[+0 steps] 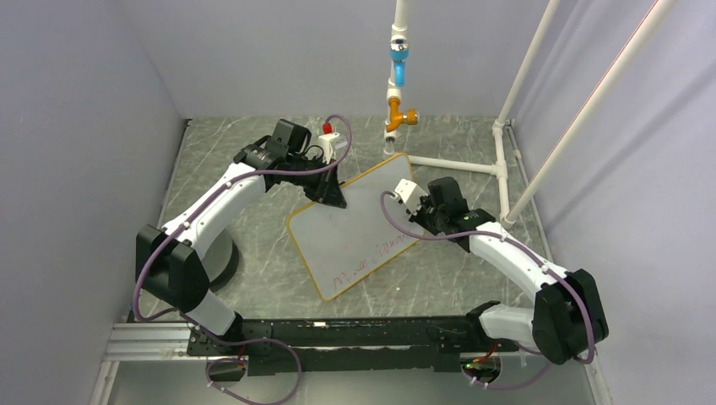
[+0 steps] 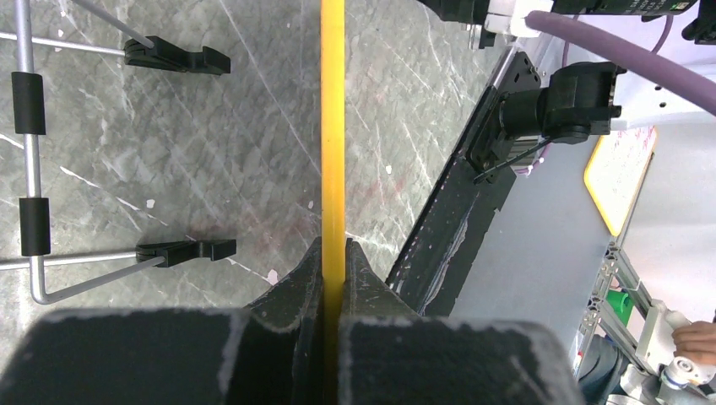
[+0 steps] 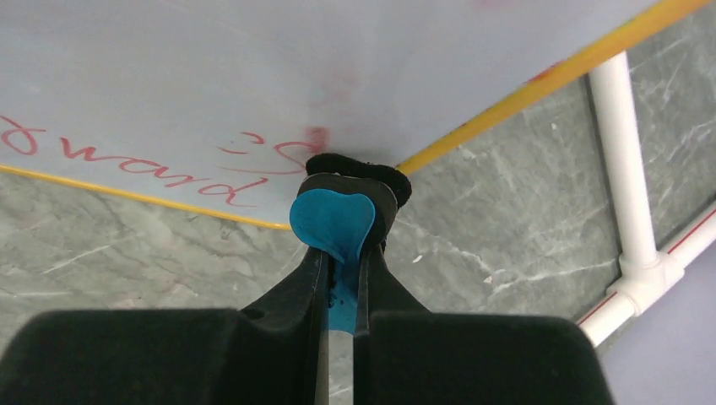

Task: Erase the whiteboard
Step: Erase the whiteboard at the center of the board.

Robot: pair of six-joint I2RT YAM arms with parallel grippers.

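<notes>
One whiteboard [image 1: 355, 224], framed in thin yellow-orange, sits at a slant in the middle of the grey marble-patterned table [image 1: 253, 261], between two robot arms. Red handwriting runs along its near right edge. From overhead it is too small to read; in the right wrist view the letters "ward" are legible, followed by a smeared red mark.

The left gripper [image 1: 331, 196] is clamped on the board's far-left edge; its wrist camera shows the yellow frame pinched tight between the two black fingers [image 2: 291, 291].

The right gripper [image 3: 342, 253] is closed on a single blue-and-black eraser [image 3: 332, 221], whose black pad touches the white surface just beside the smeared red mark, near a rounded corner.

Two black clips [image 2: 177, 57] on a bent metal wire show left of the frame in the left wrist view. Off the table in that same view stands a second yellow-framed board [image 2: 621, 169], its pinkish marks too faint to read.

White pipes [image 1: 502, 160] rise at the table's far right corner.
</notes>
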